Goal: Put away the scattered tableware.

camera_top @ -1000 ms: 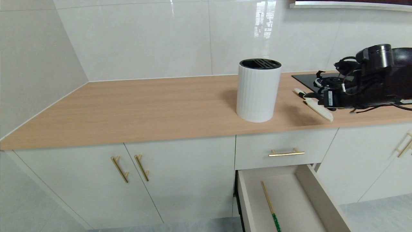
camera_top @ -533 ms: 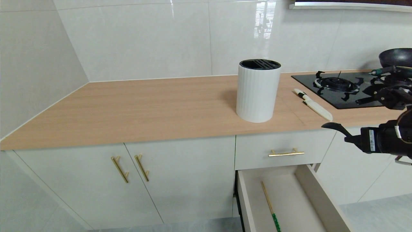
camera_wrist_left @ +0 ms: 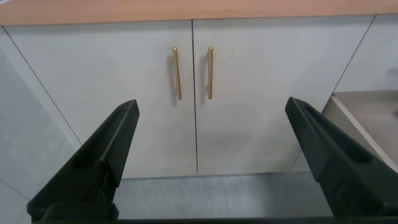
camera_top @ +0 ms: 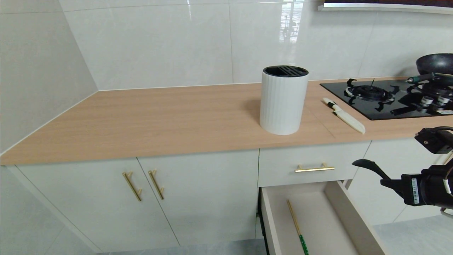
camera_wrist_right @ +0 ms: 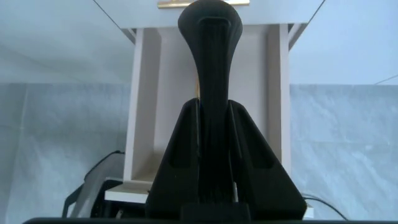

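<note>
**Knife [camera_top: 345,115] on the desk [camera_top: 177,117] is your next pickup**

Nearest you, the open drawer [camera_top: 345,209] holds chopsticks [camera_top: 296,223]. Your right gripper [camera_top: 358,163] hangs beside it, fingers closed on a black utensil; your left gripper [camera_wrist_left: 211,107] has its fingers spread wide. You're still holding an item, I judge: open the right fingers and rise to the knife, lying between the white holder [camera_top: 284,102] and the hob [camera_top: 385,97].

Cream knife [camera_top: 344,115] lies on counter [camera_top: 177,117], chopstick [camera_top: 296,225] in drawer [camera_top: 340,207].

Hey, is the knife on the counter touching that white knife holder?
Apart. The head view shows the knife lying flat on the counter beside the white knife holder, with a plain strip of bare wood between them.
</note>
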Controlling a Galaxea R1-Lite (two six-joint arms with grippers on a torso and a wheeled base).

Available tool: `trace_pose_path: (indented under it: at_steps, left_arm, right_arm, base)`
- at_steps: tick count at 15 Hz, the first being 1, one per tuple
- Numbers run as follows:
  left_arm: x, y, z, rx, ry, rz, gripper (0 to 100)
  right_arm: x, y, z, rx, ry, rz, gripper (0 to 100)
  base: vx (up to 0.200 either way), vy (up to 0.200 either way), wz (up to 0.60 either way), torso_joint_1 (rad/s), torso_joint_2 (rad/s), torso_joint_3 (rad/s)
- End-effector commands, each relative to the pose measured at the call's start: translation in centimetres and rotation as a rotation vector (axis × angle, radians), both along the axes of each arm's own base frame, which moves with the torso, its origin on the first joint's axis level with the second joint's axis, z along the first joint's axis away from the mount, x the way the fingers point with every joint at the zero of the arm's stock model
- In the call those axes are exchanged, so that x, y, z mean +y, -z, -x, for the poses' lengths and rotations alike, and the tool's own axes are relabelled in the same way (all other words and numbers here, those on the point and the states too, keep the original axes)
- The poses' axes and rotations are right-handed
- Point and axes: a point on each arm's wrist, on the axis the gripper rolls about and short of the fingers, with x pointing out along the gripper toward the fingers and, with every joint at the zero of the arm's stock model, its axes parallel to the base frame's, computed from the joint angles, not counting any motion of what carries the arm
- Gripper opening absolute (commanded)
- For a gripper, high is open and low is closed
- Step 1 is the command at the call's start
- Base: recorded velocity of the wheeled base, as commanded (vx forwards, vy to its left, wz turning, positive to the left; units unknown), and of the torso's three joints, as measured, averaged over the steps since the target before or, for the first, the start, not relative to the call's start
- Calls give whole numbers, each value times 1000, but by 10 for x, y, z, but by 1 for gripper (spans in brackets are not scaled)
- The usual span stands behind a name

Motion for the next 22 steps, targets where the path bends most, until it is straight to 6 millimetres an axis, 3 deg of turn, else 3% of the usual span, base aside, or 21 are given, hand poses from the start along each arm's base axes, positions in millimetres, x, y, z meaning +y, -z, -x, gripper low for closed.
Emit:
trace_pose_path:
  at_steps: [1,15,22]
  left_arm:
    - [0,0,0,-1,-1,1,100]
    - [0,0,0,1,-1,1,100]
    - [0,0,0,1,-1,1,100]
  right_arm:
    - [2,20,-9,70,-1,12,0]
    - [8,89,-50,182,21,56,0]
    - [10,101,-69,119,41,64,0]
  base:
    - [0,0,0,0,0,0]
    - [0,0,0,-149,417,264]
    - [0,0,0,-82,341,255]
